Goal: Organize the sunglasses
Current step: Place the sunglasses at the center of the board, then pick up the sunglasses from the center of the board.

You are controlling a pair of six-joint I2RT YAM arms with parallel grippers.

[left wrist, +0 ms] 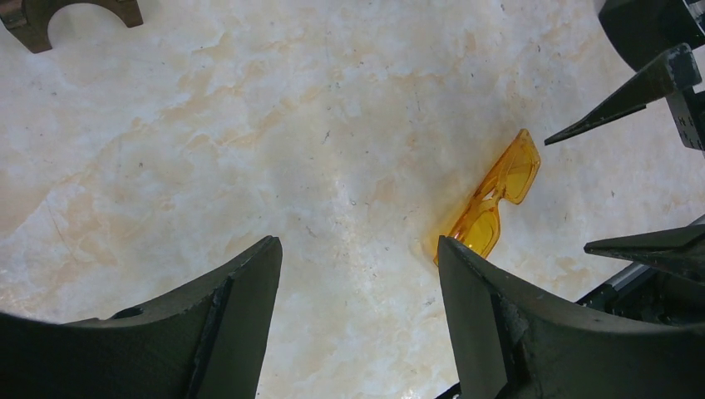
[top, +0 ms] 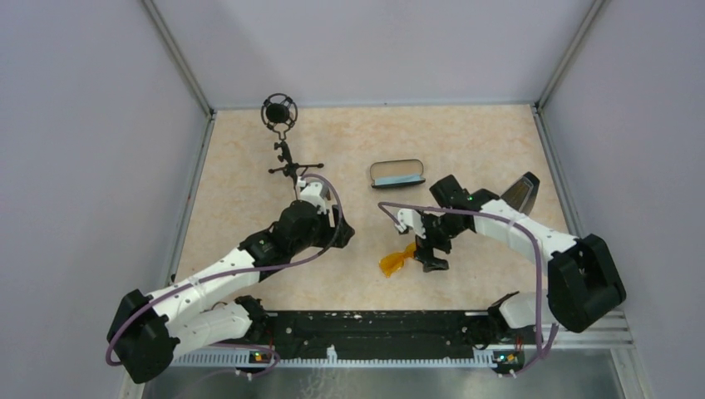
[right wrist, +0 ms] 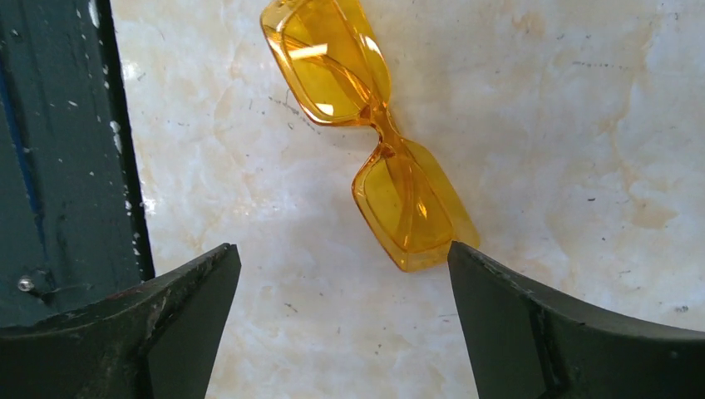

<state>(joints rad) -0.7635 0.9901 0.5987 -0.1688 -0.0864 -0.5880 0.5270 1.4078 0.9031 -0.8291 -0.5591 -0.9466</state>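
Note:
The orange sunglasses lie folded on the table near the front middle. They also show in the left wrist view and in the right wrist view. My right gripper is open and empty just above them, its jaws wide apart. My left gripper is open and empty, well left of the sunglasses. The black glasses case lies open at the back middle, with a light blue cloth inside it.
A black microphone on a small stand is at the back left. A dark object lies at the right by the right arm. The black mounting rail runs along the near edge. Walls close in the table.

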